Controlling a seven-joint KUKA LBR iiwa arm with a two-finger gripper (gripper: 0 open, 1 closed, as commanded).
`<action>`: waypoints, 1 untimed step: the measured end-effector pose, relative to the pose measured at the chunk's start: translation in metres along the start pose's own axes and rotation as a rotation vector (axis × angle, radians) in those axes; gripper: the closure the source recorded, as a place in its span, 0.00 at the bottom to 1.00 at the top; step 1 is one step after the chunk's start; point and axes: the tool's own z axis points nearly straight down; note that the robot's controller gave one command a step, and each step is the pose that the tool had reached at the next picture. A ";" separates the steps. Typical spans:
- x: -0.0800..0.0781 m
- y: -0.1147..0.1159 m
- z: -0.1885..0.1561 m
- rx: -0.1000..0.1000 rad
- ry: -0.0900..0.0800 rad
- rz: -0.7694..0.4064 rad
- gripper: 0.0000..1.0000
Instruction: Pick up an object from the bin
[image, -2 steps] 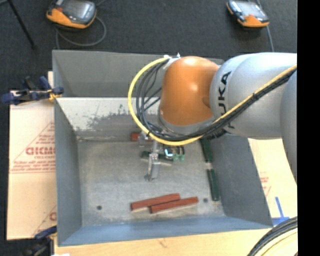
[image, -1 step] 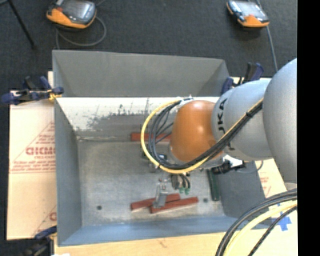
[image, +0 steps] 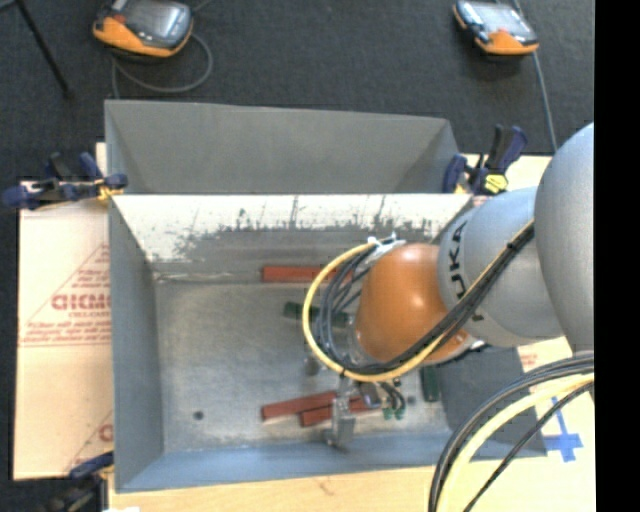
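Gripper (image: 340, 425) is down by the bin's (image: 135, 330) near wall, and I cannot tell how wide it stands. A red-brown bar (image: 298, 408) lies right against it, away from the arm. Small green pieces (image: 396, 405) lie just beside it on the arm's side.

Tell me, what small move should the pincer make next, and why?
Probably ease down a little onto the right end of the reddish-brown bar near the front wall of the bin. The pincer sits right at that end; how low it already is, I cannot tell.
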 end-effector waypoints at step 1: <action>0.000 0.001 0.000 -0.001 0.002 0.002 1.00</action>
